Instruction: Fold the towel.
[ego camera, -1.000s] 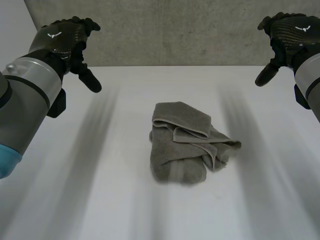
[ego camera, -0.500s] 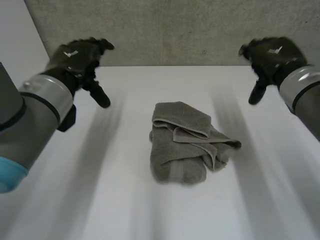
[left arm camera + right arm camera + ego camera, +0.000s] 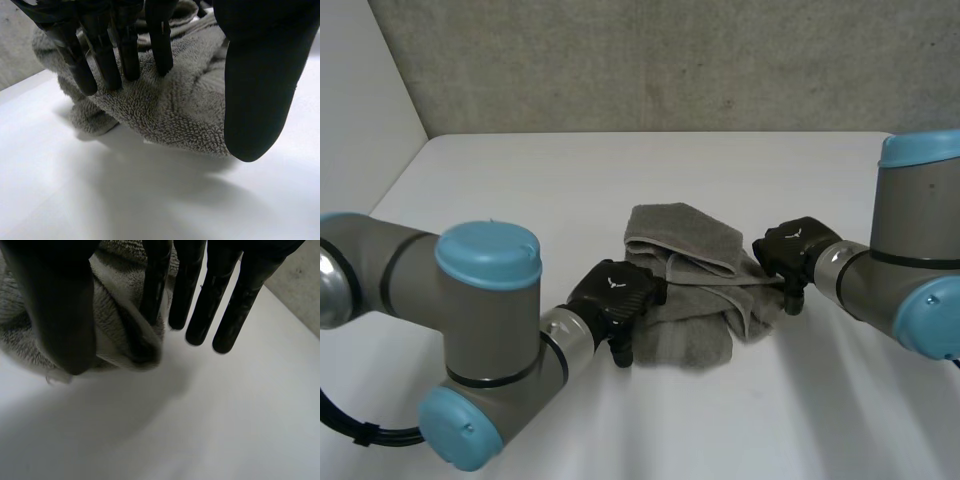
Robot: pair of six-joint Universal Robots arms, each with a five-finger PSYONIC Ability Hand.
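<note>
In the head view, the back of the left hand (image 3: 617, 293) covers its own fingers and the near left edge of the towel (image 3: 685, 255). The right hand (image 3: 790, 247) covers the towel's right corner. Both arms are cut off at the picture's sides. In the left wrist view, the towel runs out of the picture behind the fingers (image 3: 159, 40). In the right wrist view, the thumb (image 3: 60, 305) hides a piece of the towel. One fingertip seems to touch a fold, but this is not clear.
</note>
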